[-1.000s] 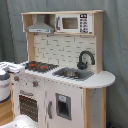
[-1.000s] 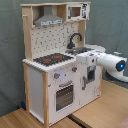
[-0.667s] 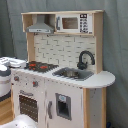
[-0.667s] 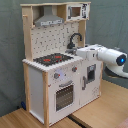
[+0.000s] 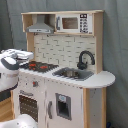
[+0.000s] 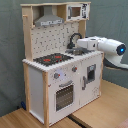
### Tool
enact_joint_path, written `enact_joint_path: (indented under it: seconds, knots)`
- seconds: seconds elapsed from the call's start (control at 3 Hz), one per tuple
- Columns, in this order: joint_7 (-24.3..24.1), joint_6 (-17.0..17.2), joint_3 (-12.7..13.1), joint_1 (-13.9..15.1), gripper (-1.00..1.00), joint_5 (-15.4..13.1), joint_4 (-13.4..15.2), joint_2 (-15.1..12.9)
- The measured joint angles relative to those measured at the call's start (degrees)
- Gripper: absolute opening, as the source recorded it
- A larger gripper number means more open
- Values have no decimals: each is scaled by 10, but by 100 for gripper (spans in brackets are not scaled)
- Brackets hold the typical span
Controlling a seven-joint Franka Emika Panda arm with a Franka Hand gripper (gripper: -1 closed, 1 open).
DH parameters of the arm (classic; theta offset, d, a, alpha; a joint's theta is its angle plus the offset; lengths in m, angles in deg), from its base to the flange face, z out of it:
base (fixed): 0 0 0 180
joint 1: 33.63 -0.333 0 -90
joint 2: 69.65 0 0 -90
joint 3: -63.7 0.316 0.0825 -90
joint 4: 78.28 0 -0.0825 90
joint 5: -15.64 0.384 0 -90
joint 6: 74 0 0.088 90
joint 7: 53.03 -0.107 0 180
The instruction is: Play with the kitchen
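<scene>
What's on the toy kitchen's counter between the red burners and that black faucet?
In the first exterior view, the sink lies between the stovetop and the faucet of the kitchen; otherwise only bare counter shows.

The kitchen (image 6: 60, 75) stands directly on a light wooden surface (image 6: 100, 107), seen in the second exterior view. This surface has a dark seam that runs from the kitchen's base toward 5 o'clock. In the first exterior view the wooden floor (image 5: 5, 111) shows at 8 o'clock.
</scene>
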Motion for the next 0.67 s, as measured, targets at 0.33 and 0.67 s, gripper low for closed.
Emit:
enact_joint_path:
  seconds: [0.33,0.67]
  knots:
    - [19,-43,-19,31,100,0,-10,-25]
    - [40,-70,-33,63,100,0,-36,-52]
